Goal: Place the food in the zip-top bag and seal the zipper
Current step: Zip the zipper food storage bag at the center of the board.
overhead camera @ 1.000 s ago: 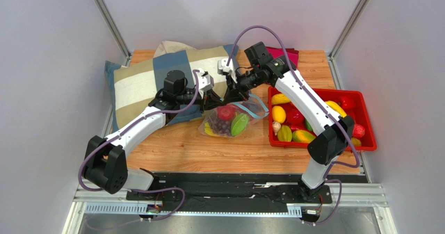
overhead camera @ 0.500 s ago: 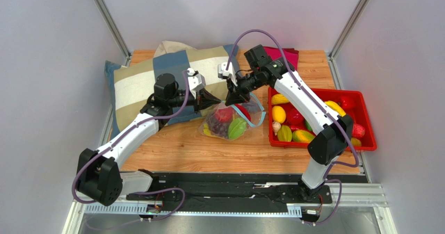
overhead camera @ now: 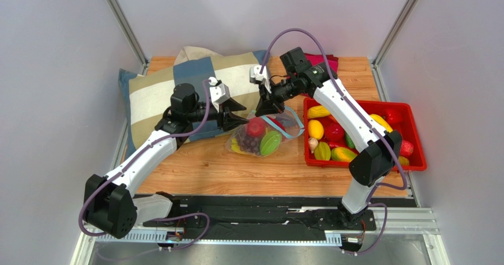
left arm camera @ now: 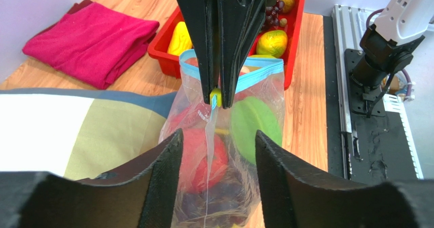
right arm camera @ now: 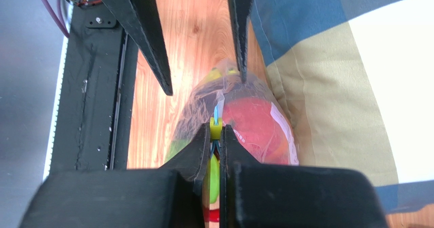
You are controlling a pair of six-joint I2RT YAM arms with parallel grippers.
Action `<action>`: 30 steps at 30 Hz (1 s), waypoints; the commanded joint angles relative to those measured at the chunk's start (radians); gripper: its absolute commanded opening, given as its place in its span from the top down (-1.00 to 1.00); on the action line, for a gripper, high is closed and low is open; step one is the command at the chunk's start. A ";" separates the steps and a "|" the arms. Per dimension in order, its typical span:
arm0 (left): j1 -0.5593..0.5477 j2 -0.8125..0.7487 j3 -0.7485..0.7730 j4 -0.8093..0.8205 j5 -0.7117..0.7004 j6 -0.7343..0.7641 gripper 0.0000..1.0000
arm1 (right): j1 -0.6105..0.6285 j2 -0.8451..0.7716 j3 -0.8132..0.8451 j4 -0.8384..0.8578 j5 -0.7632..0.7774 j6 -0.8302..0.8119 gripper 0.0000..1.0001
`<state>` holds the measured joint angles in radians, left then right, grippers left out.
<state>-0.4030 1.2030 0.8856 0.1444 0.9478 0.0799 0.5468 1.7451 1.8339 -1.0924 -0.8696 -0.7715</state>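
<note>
The left gripper (overhead camera: 242, 115) has let go and backed off toward the checked fabric pillow (overhead camera: 154, 94), jaws apart, arm stretched low. The right gripper (overhead camera: 264, 108) reaches down, clamped on the teal-blue plastic zipper strip (left arm camera: 254, 70) of the crinkly clear zip-top bag (overhead camera: 260, 138), which sits mid-desk (overhead camera: 207, 164) with glossy toy fruit (overhead camera: 255, 127) inside. Best bet is probably to pinch the loose end and pull straight along.

You have two arms in the overhead view: the left arm (overhead camera: 145, 153) and the right arm (overhead camera: 349, 114) share white shells and black joints. A purple cable (overhead camera: 293, 30) shows near the top centre. In the left wrist view, the fingers (left arm camera: 153, 187) along the bottom are matte black tapered wedges.
</note>
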 commanded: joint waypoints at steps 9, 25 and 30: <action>-0.042 0.102 0.078 -0.032 0.043 0.113 0.17 | 0.024 -0.053 0.021 0.060 -0.097 0.018 1.00; -0.045 0.058 0.073 -0.094 0.137 0.136 1.00 | 0.030 -0.067 -0.040 0.002 0.112 0.049 -0.86; -0.045 0.064 0.081 -0.095 0.140 0.130 1.00 | 0.031 -0.053 -0.094 -0.001 0.132 -0.041 -0.54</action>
<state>-0.4454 1.2907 0.9241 0.0364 1.0435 0.1711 0.5739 1.7092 1.7664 -1.0885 -0.7742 -0.7280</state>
